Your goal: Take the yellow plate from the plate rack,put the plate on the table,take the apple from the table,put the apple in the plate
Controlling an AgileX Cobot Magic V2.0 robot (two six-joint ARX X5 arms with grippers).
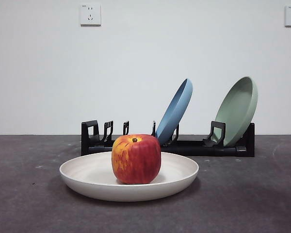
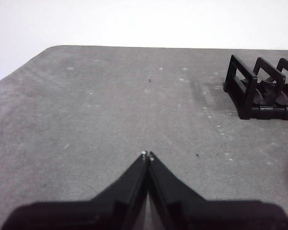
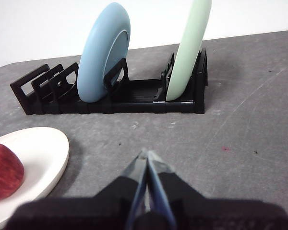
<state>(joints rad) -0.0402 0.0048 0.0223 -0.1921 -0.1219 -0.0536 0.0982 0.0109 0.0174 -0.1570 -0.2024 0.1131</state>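
On the table (image 1: 262, 204), in front of the rack (image 1: 194, 147), I see the yellow plate (image 1: 87, 182) lying flat with the apple (image 1: 136, 158) standing upright on it, roughly at the middle, stem dimple up. The rack runs along behind them, just apart from the plate's far rim. Its slots on the front view's left stand vacant; the blue plate (image 1: 174, 112) leans in a middle slot and the green plate (image 1: 236, 110) leans in the slot at the far end, both tilted the same way.

My left gripper (image 2: 147, 155) hangs over bare table with its jaws pressed together tip to tip, holding nothing. One end of the rack shows off to the side in that wrist view, well apart from the tips.

My right gripper (image 3: 145, 154) also has its jaws closed to a thin seam, with nothing between them. It sits over the table on the near side of the rack, with the blue plate and green plate standing ahead of it. The yellow plate's rim and part of the apple show at the edge of that wrist view, near but clear of the jaws.

Neither arm appears in the front view.
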